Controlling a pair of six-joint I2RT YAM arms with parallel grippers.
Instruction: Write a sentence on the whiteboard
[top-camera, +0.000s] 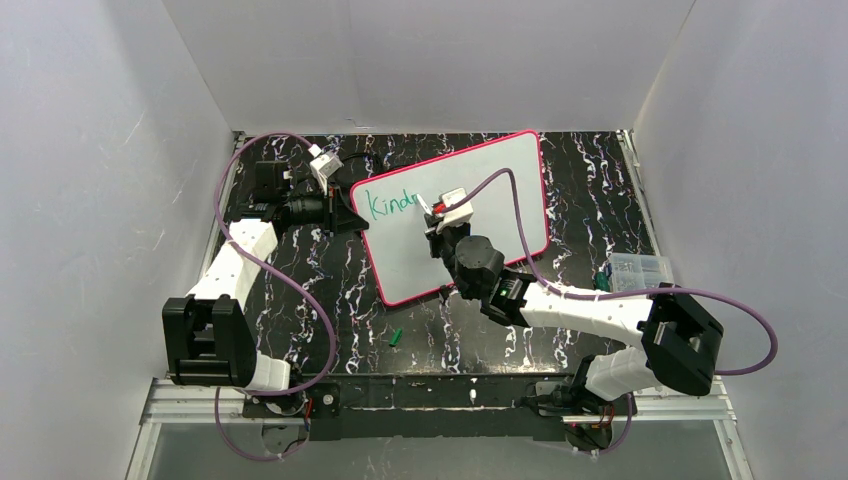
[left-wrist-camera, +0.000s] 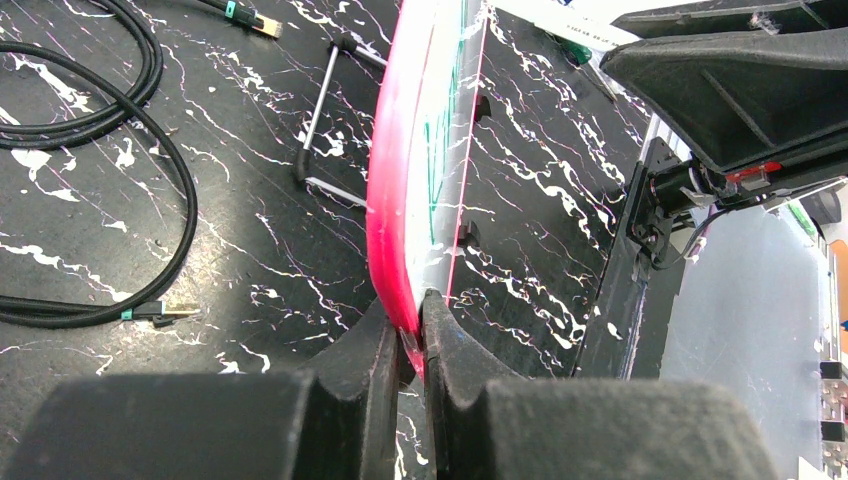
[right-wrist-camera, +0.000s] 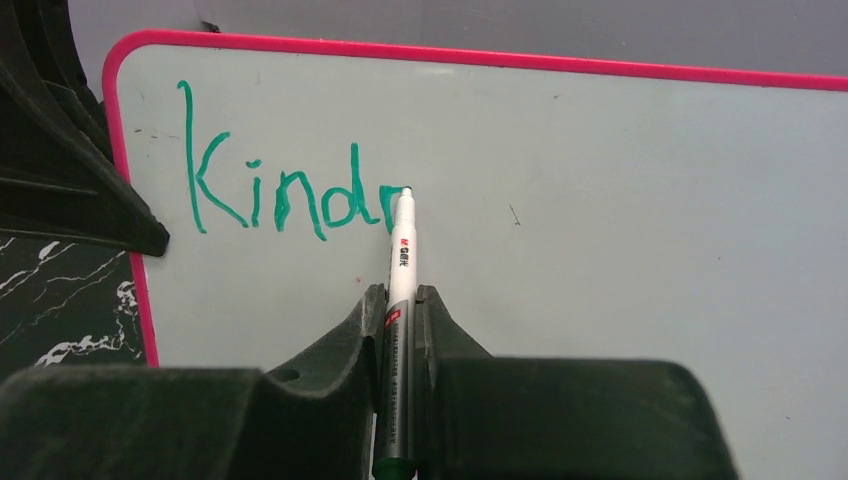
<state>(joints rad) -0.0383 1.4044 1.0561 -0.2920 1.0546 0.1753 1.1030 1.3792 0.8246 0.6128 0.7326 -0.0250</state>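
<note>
With the right gripper (right-wrist-camera: 400, 305) clamped on the marker (right-wrist-camera: 402, 250), left gripper (left-wrist-camera: 408, 325) pinching the whiteboard (right-wrist-camera: 620, 220) by its left edge, press lightly, sliding slowly right along the sentence (right-wrist-camera: 270, 200).

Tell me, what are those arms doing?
Left gripper shut on whiteboard rim. Right gripper shut on marker, tip at board. Sentence at "Kind", next letter begun. Nothing blocking.

Black, white-veined marble-pattern table (top-camera: 590, 200) underneath; plain white panel walls (top-camera: 430, 60) closing in at nine, twelve and three o'clock.
</note>
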